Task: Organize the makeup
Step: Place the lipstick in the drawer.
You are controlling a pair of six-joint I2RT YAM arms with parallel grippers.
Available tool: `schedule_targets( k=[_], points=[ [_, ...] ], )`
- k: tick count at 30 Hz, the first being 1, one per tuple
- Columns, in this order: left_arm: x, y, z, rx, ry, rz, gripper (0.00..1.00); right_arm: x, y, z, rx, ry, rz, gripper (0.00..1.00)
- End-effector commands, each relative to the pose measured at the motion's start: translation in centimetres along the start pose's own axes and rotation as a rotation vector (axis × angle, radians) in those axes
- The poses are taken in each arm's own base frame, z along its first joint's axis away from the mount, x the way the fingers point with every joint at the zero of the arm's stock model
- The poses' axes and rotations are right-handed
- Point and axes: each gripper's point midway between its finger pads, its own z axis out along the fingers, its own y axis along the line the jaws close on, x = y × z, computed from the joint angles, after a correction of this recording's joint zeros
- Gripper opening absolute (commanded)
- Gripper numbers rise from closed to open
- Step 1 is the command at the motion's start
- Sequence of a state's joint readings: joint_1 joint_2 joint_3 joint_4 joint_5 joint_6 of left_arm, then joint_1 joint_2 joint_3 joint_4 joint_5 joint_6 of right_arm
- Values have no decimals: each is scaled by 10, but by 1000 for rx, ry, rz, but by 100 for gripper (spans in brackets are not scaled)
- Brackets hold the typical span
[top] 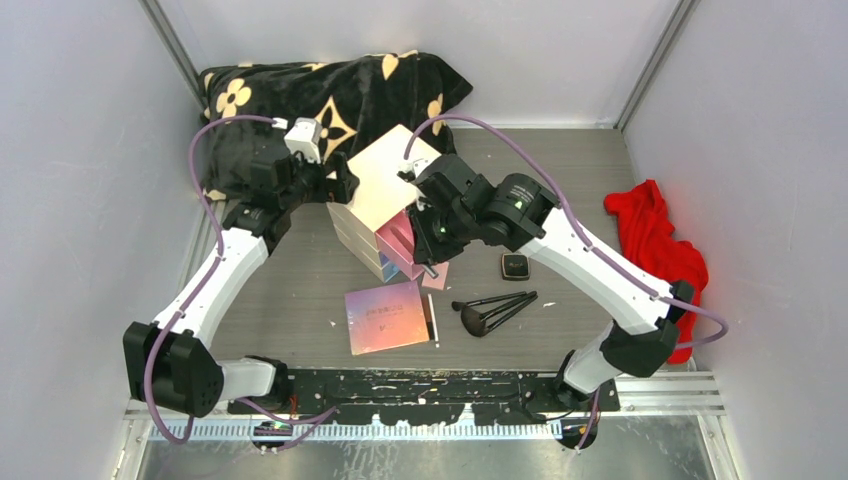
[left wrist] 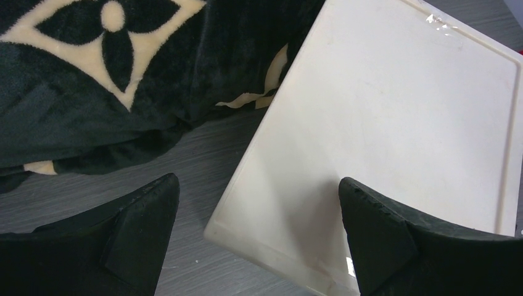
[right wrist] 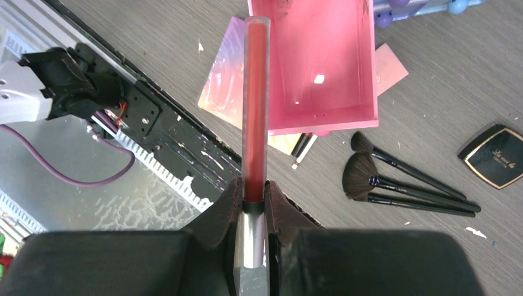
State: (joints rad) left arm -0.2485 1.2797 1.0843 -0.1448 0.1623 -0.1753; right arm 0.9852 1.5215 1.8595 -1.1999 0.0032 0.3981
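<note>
On the surface (top: 560, 170), the cream drawer box (top: 385, 180) stands mid-way, the left tool (left wrist: 256, 185) spread wide over its top edge. Its pink drawer (right wrist: 321, 61) stands open toward the near edge, with the iridescent palette (top: 388, 317), brushes (top: 495, 310) and black compact (top: 515, 265) lying nearby. The right tool (right wrist: 254, 200) pinches a red-filled tube (right wrist: 255, 105) aimed at the drawer. This looks like the stowing step: next, lower the tube inside and let go.

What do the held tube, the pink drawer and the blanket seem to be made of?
Tube: likely clear glossy plastic over red filling, with a silvery, metal-looking end; a sheen runs along it. Drawer: hard, glossy pink plastic by its glints and moulded edges. Blanket: soft plush fabric, matte, with fuzzy pile.
</note>
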Motion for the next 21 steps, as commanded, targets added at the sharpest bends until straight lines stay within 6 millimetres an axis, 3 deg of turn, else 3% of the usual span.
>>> schedule_targets(
  k=[1,21],
  points=[
    [13,0,-14,0,53,20,100,1,-1,-1,-7,36,-1,1],
    [9,-6,-16,25,35,12,100,-26,-19,30,46,102,25,1]
  ],
)
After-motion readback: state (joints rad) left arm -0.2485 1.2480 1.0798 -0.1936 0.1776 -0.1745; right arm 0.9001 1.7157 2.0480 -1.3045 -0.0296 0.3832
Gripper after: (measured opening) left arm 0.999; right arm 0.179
